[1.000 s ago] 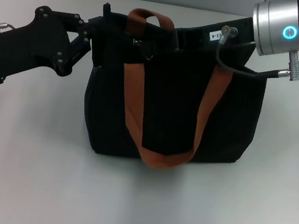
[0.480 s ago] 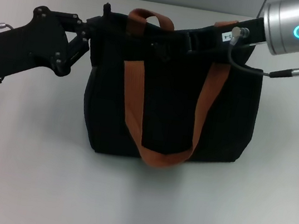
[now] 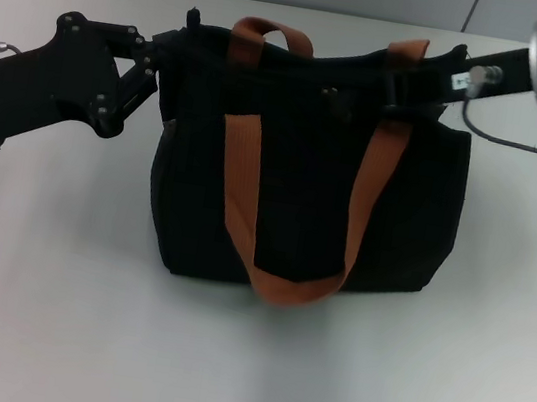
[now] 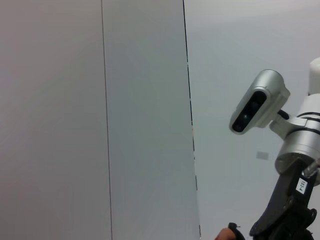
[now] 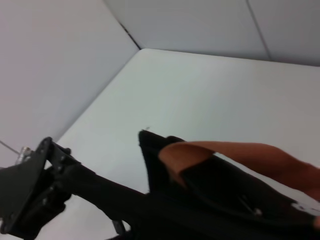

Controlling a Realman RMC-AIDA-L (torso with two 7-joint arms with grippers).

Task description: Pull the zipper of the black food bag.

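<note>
The black food bag [image 3: 300,196] stands upright mid-table in the head view, with rust-brown handles [image 3: 240,187]. My left gripper [image 3: 172,53] is shut on the bag's top left corner. My right gripper [image 3: 340,88] reaches in from the right along the bag's top edge and is shut on the small grey zipper [image 3: 331,93], a little right of the top's middle. Its fingers are hard to pick out against the black fabric. The right wrist view shows the bag [image 5: 210,200], a handle [image 5: 240,155] and the left gripper [image 5: 75,175].
The bag rests on a white table [image 3: 50,310] with a pale wall behind it. The left wrist view looks past the bag at the wall, the right wrist camera [image 4: 257,102] and the right arm [image 4: 295,200].
My right gripper has moved to the right along the bag's top edge, and the zipper has moved right with it. The left gripper has held its place on the corner.
</note>
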